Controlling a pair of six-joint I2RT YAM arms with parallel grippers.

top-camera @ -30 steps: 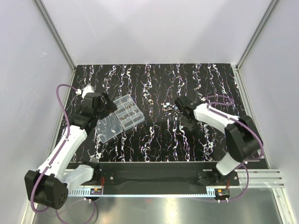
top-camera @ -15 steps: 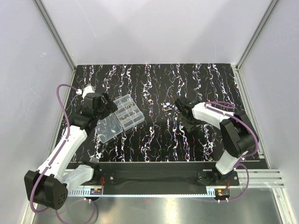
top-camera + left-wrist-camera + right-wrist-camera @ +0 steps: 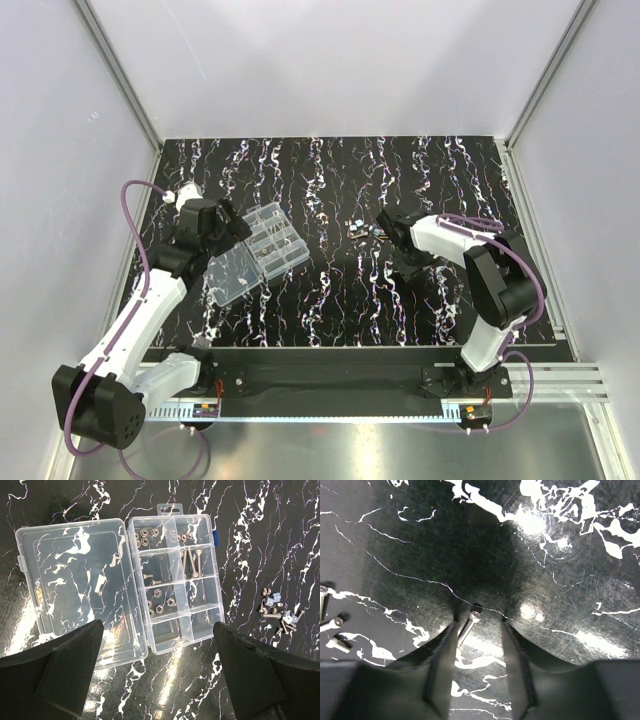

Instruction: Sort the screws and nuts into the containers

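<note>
Black, white-veined bench [image 3: 330,310]. Seen from above, the fingertips of the right tool [image 3: 384,220] cannot be made out. Wrist view: it stands half spread, fingers [image 3: 442,650] flanking one screw [image 3: 468,625] lying flat, not clamped; head away from the wrist, long axis slanting toward one finger. More screws [image 3: 332,630] cut off at the frame edge. Left tool [image 3: 157,627] fully spread above the open organiser box [image 3: 175,580]
</note>
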